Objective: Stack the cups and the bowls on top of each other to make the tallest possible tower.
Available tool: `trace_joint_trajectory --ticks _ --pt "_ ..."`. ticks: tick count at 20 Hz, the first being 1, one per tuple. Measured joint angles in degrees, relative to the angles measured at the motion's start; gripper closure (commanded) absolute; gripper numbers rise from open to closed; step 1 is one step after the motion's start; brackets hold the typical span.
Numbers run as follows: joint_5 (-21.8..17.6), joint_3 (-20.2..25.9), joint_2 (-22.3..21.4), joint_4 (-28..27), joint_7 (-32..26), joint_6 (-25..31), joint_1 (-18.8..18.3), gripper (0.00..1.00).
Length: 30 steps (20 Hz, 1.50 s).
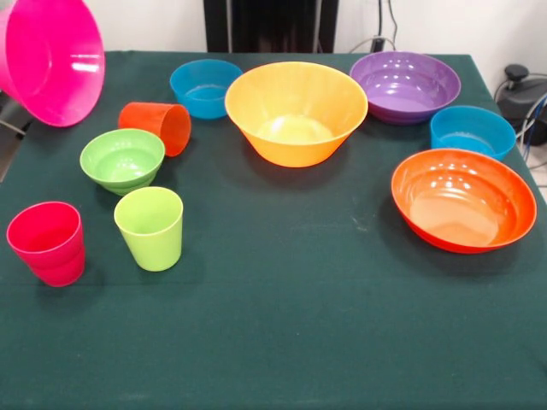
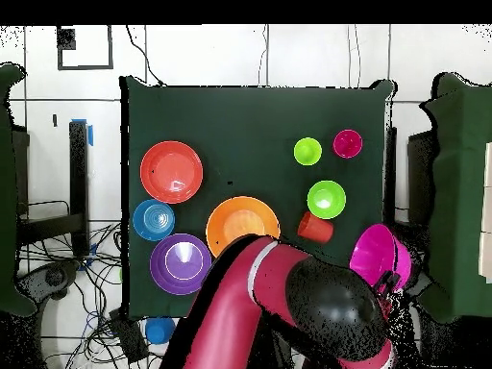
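The big pink bowl [image 1: 51,61] [image 2: 378,253] hangs tilted on its side over the table's edge. My gripper [image 2: 389,282] is at its rim, shut on it and mostly hidden behind the bowl. The yellow-orange bowl [image 1: 295,113] [image 2: 240,223] stands upright mid-table. Around it are the purple bowl [image 1: 404,85] [image 2: 181,262], the red-orange bowl [image 1: 463,200] [image 2: 171,172] and two blue bowls [image 1: 205,87] [image 1: 472,130]. The small green bowl [image 1: 122,160] [image 2: 326,199] sits by the orange cup [image 1: 158,126] [image 2: 314,227], which lies on its side. The lime green cup [image 1: 150,227] [image 2: 307,151] and pinkish red cup [image 1: 49,243] [image 2: 347,143] stand upright.
My arm [image 2: 288,307] reaches over the table's near corner in the overhead view and covers one blue bowl there. The dark green tablecloth [image 1: 282,325] is bare along the front. Cables and black gear [image 1: 521,94] lie beside the table.
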Motion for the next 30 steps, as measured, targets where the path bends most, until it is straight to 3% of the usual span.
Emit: trace_joint_trajectory --ticks 3,9,30 --pt "-6.79 -2.57 -0.22 -2.55 0.0 0.4 -1.99 1.0" --pt "-15.04 -5.05 -0.22 -8.59 0.0 3.59 -5.97 1.0" --pt "-26.61 -8.44 -5.65 -22.23 0.0 11.45 -10.53 1.0"
